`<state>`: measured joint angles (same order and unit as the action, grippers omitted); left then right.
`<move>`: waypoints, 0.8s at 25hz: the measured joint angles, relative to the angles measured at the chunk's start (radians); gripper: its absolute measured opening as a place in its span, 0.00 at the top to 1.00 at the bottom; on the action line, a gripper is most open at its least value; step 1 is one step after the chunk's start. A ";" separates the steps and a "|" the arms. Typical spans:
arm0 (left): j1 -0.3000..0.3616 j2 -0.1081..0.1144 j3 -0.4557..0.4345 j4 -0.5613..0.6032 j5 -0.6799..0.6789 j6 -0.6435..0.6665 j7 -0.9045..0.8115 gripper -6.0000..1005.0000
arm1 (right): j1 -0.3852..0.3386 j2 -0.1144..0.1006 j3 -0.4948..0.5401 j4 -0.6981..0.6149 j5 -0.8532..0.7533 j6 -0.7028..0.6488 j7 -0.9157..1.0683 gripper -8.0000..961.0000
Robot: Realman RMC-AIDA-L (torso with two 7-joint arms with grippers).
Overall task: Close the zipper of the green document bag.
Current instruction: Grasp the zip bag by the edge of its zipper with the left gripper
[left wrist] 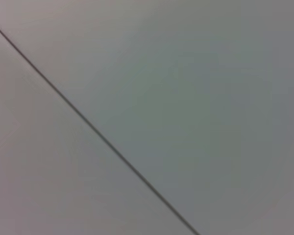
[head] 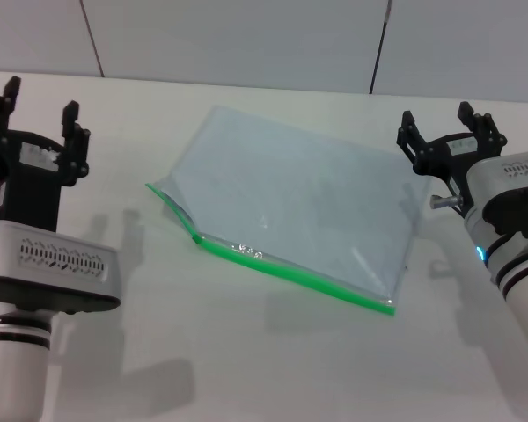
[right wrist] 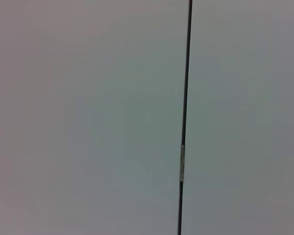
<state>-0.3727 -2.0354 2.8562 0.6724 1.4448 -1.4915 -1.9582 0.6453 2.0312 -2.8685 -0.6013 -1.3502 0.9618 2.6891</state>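
Head view shows the green document bag [head: 304, 207] lying flat near the middle of the worktop [head: 246, 369], turned at an angle, with the zipper [head: 295, 274] along its near long edge, running from about 9 o'clock down toward 5 o'clock. Toward the 9 o'clock end the mouth gapes, the upper sheet lifted off the green strip; a small glinting speck partway along the strip, nearer that open end, may be the slider, though it is too small to be sure.

Both arms hang above the worktop, well apart from the bag. The left gripper [head: 37, 110] sits out at 9 o'clock, jaws apart and empty. The right gripper [head: 440, 123] sits at 3 o'clock near the bag's far corner, jaws likewise apart and holding nothing.

Nothing has yet been grasped, so the step in hand looks like the approach. To do it well, one gripper probably should pin the bag near the closed end of the strip so the pouch cannot slide, while the other pinches the slider and draws it along the strip's own line toward the gaping end, keeping low and straight so the thin plastic does not bunch.

Both wrist views show only pale wall panels and a dark seam; neither shows the bag or any jaws.
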 joint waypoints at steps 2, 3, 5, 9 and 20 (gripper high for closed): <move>0.001 0.000 0.001 0.011 -0.013 -0.008 0.040 0.29 | -0.002 0.000 0.000 0.000 0.000 0.000 0.000 0.16; 0.001 0.000 0.001 0.019 -0.026 -0.007 0.056 0.29 | -0.003 0.000 0.000 0.000 0.000 0.000 0.000 0.16; -0.002 0.002 0.001 0.039 -0.055 0.003 0.092 0.29 | -0.005 0.000 0.000 0.000 0.000 0.000 0.000 0.16; -0.006 0.005 0.001 0.069 -0.116 0.067 0.173 0.32 | -0.011 -0.001 0.000 0.000 0.002 0.000 0.000 0.16; -0.018 0.005 0.002 0.076 -0.178 0.275 0.455 0.32 | -0.020 -0.003 0.003 0.012 0.002 0.002 0.000 0.16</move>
<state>-0.3905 -2.0309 2.8579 0.7485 1.2666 -1.2163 -1.5029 0.6250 2.0284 -2.8653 -0.5897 -1.3483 0.9634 2.6891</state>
